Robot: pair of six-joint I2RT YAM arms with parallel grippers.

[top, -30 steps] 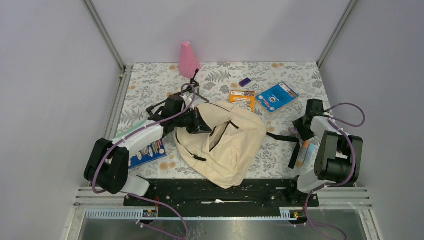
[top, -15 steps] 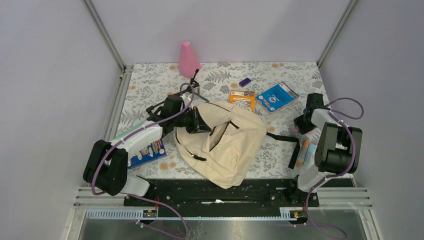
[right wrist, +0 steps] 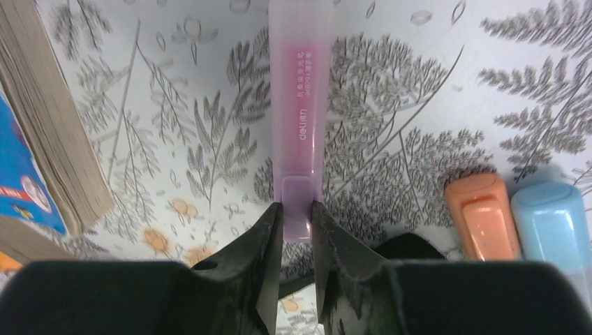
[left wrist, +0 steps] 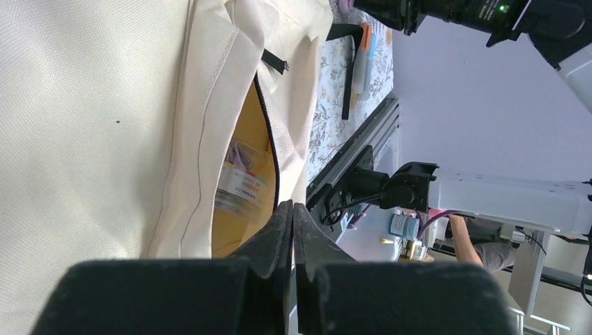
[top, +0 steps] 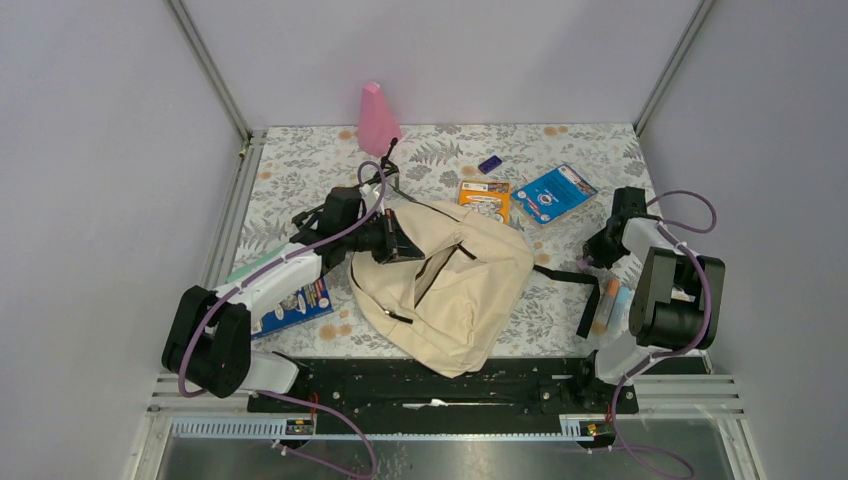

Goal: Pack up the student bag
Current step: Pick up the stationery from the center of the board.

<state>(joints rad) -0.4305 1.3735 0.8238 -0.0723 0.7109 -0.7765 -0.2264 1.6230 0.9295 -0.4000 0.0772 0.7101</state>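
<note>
**Bag**: cream, slumped mid-table just beyond the arms' bases, with its mouth gaping toward the far left. A black strap trails off to the right. The bag has not shifted in the last second, though the mouth looks a touch wider. Through the zip, the left wrist view shows a clear labelled packet already inside.

**Left gripper**: at the far-left lip of the mouth, jaws pressed fully together, as they were a second ago. I cannot tell whether a fold of fabric is pinched between them, but the lip does stand raised there. The arm has risen slightly.

**Right gripper**: the entry that changed. A second ago its jaws stood wide. Now they have drawn in onto one end of a pink pen, with a finger against each side of the cap. The pen lies flat on the table to the right of the bag, not yet lifted.

**Books**: an orange book and a blue book lie just beyond the bag. A third book lies under the left arm. None has moved.

**Orange pen** and **blue pen**: side by side near the pink pen, clear of the fingers.

**Reading**: the grasp on the pink pen looks made, or nearly so. The likely next move is a lift and a carry left to the open mouth. Most items are outside the bag, so packing looks to be at an early stage.
</note>
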